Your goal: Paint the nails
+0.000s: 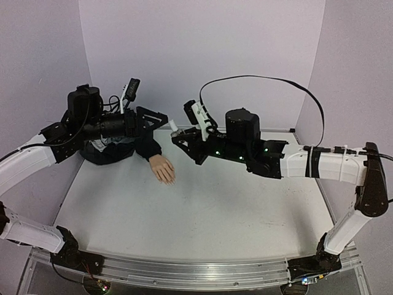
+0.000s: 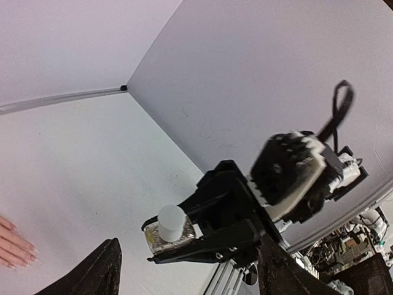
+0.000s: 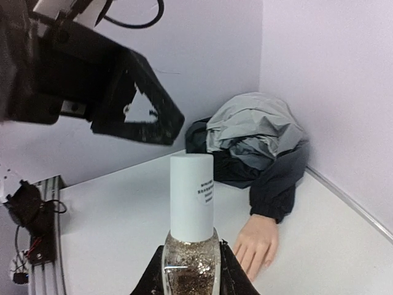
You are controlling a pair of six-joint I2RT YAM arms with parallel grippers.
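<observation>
The pale mannequin hand (image 1: pixel 163 167) lies palm down on the table, coming out of a dark jacket sleeve (image 1: pixel 149 149). Its nails (image 1: pixel 170 180) are tiny at the fingertips. My right gripper (image 1: pixel 178 137) is shut on a small clear bottle of gold glitter polish (image 3: pixel 191 263), held upright above the table behind the hand. The white cap (image 3: pixel 191 196) is on the bottle. My left gripper (image 1: pixel 158 118) stands open just left of the cap (image 2: pixel 171 222), its fingers (image 2: pixel 103 270) wide on either side and touching nothing. The hand's fingertips (image 2: pixel 24 253) show at that view's left edge.
A bunched grey and dark jacket (image 1: pixel 113 150) lies at the back left by the walls. White walls close the table (image 1: pixel 202 215) at the back and sides. A black cable (image 1: pixel 276 83) loops over the right arm.
</observation>
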